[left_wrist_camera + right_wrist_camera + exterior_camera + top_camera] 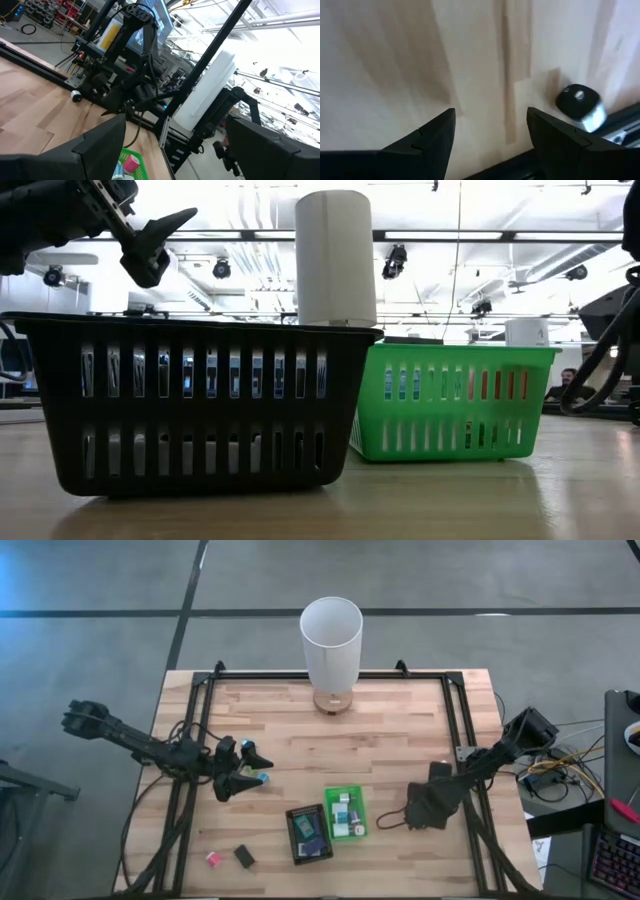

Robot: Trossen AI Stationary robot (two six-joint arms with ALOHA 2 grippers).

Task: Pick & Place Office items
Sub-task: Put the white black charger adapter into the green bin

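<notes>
The left gripper (247, 772) hangs above the wood table (400, 740) at about nine o'clock from the table's middle, its jaws spread wide with nothing between them; in the left wrist view both dark fingers (100, 142) stand well apart over bare wood and the corner of the green tray (131, 162). Its fingertips point toward three o'clock, at the trays. The right gripper (408, 817) sits low at about four o'clock, fingers (427, 135) part-way apart over plain wood, gripping nothing (a small black knob (579, 102) lies near the frame rail just beyond them).

Between the two grippers, at about six o'clock, stand the black tray (296, 836) and the green tray (355, 792) side by side, the black one on the left arm's side. Each holds a few office items (343, 813) in white, teal and blue. Two more lie loose on the table at seven o'clock: a pink block (212, 859) and a black block (244, 856), near each other but apart.

A tall white cylinder (331, 640) stands at twelve o'clock, by the far edge
</notes>
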